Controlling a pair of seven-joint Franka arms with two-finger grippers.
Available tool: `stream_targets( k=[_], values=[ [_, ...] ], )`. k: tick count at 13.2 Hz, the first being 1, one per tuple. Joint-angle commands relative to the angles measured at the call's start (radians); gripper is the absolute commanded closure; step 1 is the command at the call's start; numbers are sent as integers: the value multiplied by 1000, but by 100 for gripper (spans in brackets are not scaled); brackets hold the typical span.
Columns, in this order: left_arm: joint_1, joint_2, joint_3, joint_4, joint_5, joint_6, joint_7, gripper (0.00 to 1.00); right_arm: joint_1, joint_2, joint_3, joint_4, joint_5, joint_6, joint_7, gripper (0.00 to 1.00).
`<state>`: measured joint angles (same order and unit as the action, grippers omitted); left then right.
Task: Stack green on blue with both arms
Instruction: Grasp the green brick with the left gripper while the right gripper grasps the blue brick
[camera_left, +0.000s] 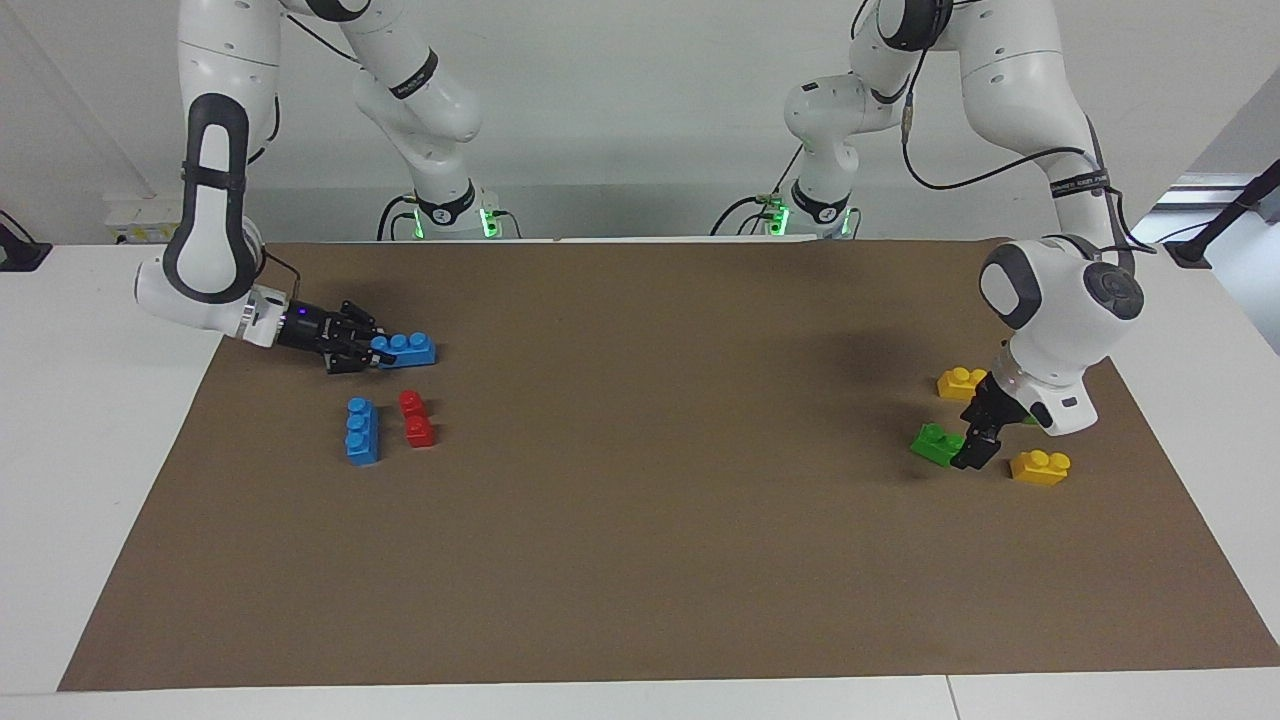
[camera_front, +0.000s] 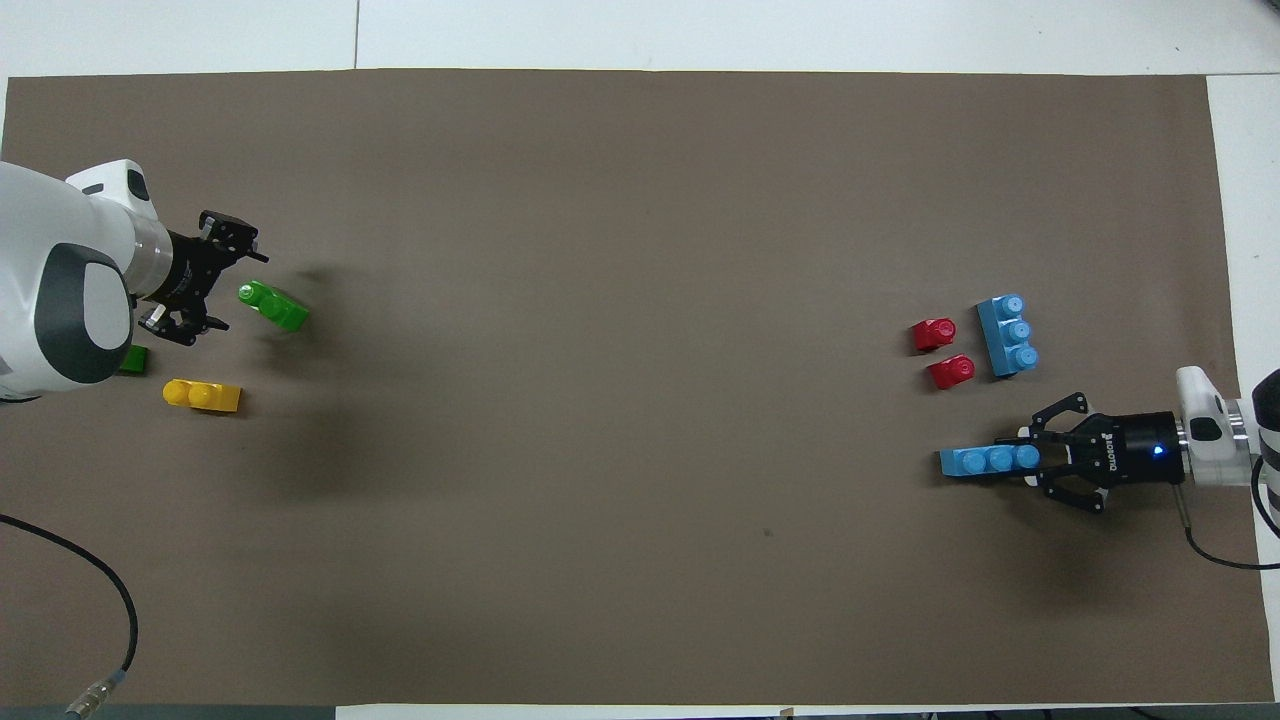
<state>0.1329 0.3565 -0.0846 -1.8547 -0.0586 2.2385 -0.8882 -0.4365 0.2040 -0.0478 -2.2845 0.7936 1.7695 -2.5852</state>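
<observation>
Under left arm (camera_front: 50, 290) — 2nd green (camera_front: 133, 360), overhead-only.

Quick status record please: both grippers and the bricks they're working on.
right gripper: shut on the end of a bright blue three-stud plastic brick
left gripper: open, coming down beside a small green two-stud plastic brick; contact unclear
stack: not yet made
other blue brick: lying beside a red plastic brick

Glossy plastic blue brick (camera_left: 404, 349), glossy green brick (camera_front: 273, 306); matt brown paper mat (camera_left: 660, 480)
</observation>
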Motion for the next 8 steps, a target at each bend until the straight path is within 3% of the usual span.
stream_targets(
  k=[1, 4, 8],
  values=[
    [11, 30, -7, 8, -7, 6, -5, 0, -2, -118, 2, -9, 6, -56, 123, 100],
    [11, 32, -7, 6, -9, 6, -5, 0, 39, -216, 22, -10, -5, -102, 264, 100],
    [10, 32, -7, -14, -10, 49, -6, 9, 155, -219, 25, -9, 67, -43, 356, 100]
  ],
)
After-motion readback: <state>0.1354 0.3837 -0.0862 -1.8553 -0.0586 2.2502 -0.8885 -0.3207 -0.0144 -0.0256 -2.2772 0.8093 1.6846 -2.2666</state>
